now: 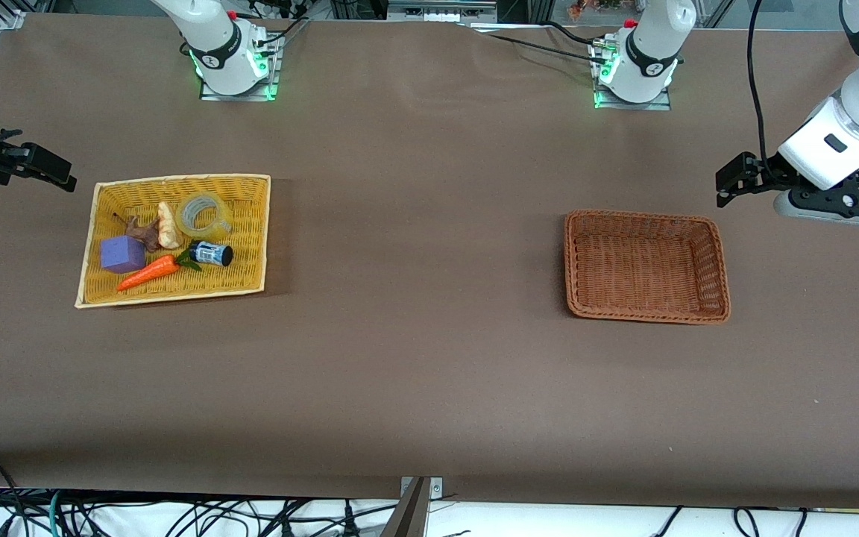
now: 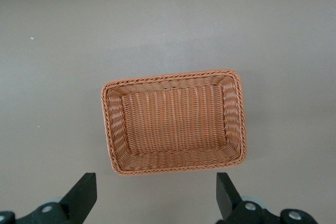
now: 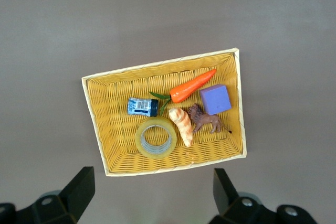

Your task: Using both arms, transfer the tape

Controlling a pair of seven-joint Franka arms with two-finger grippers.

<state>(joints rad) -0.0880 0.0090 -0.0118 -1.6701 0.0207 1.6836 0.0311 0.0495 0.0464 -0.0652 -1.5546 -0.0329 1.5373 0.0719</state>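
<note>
The tape (image 1: 221,222), a translucent yellowish ring, lies flat in a yellow wicker basket (image 1: 176,179) at the right arm's end of the table. It also shows in the right wrist view (image 3: 142,141), beside a bread-shaped toy (image 3: 182,126). My right gripper (image 1: 57,173) hangs open and empty in the air, off the basket's outer side. In its own view (image 3: 152,188) it is over bare table next to the basket's rim (image 3: 173,167). My left gripper (image 1: 728,186) is open and empty, up beside a brown wicker basket (image 1: 646,319). In its own view (image 2: 156,192) it is over bare table.
The yellow basket also holds a dark bottle with a blue label (image 1: 211,253), a toy carrot (image 1: 150,272), a purple cube (image 1: 123,253), a bread-shaped toy (image 1: 168,225) and a brown animal figure (image 1: 145,233). The brown basket (image 2: 173,75) has nothing in it.
</note>
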